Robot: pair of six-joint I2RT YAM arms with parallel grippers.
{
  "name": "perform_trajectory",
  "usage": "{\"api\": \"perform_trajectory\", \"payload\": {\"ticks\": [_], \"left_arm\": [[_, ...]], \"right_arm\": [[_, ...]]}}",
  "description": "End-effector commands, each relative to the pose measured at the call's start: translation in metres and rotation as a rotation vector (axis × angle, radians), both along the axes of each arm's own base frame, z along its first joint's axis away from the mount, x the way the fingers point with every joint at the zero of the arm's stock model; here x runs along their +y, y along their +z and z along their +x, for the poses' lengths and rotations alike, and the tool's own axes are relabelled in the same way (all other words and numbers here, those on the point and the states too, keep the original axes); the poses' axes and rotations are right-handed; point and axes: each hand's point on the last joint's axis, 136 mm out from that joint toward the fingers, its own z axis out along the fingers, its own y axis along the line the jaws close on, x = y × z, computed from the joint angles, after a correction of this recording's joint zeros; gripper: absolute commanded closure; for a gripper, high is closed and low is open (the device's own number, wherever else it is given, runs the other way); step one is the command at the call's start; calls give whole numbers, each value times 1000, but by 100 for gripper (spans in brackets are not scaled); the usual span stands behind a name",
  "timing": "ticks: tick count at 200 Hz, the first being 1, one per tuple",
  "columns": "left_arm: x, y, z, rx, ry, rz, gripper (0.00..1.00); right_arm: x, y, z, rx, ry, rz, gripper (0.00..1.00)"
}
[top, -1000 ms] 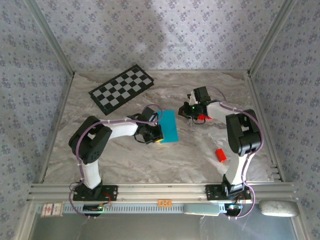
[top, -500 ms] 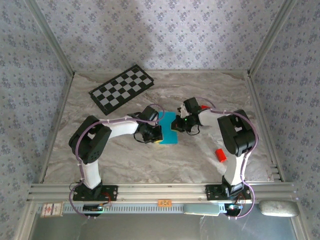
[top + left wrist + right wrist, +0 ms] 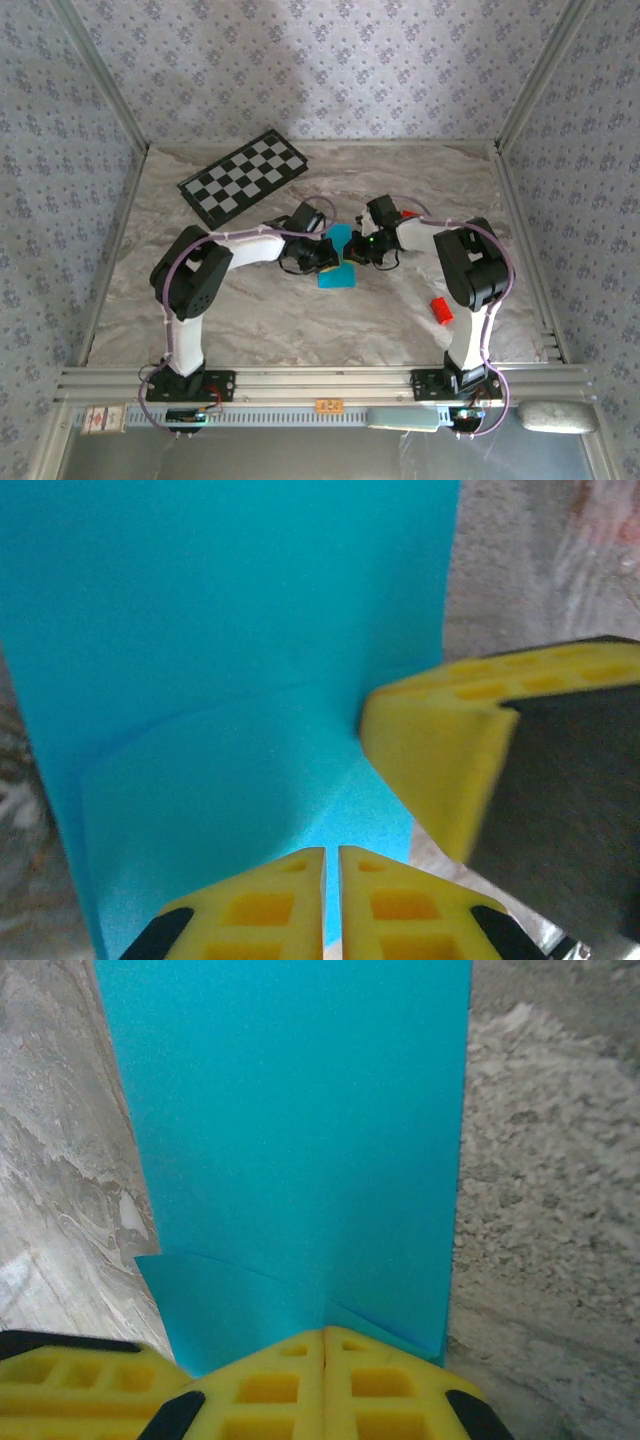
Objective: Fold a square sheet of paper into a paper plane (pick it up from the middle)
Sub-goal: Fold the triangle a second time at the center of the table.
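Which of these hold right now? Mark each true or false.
1. The right gripper has its jaws shut on an edge of the square sheet of paper. True.
2. The checkered board lies under the paper. False: it sits apart, at the far left of the table.
3. The left gripper and the right gripper meet at the paper mid-table. True.
4. The red block rests on the paper. False: it lies on the table towards the right side, apart from the paper.

Grey marbled tabletop (image 3: 300,310) between floral-patterned walls (image 3: 330,70) (aluminium frame rails (image 3: 300,380) at the edges)
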Motion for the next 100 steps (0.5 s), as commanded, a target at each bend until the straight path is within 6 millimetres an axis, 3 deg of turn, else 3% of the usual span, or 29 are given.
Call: {"api": "perform_trajectory", "payload": {"ticks": [1, 26, 55, 100], "left_arm": [[-6, -9, -4, 30, -11, 10, 90], [0, -20, -14, 61, -28, 44, 91], [20, -35, -38, 108, -41, 97, 91], [50, -27, -70, 110, -91, 140, 91]], "right_arm": [[-19, -32, -15, 101, -33, -122, 98], [-24, -37, -17, 114, -38, -153, 99], [-33, -45, -21, 135, -45, -208, 99], [-36, -46, -19, 134, -46, -224, 99]]}}
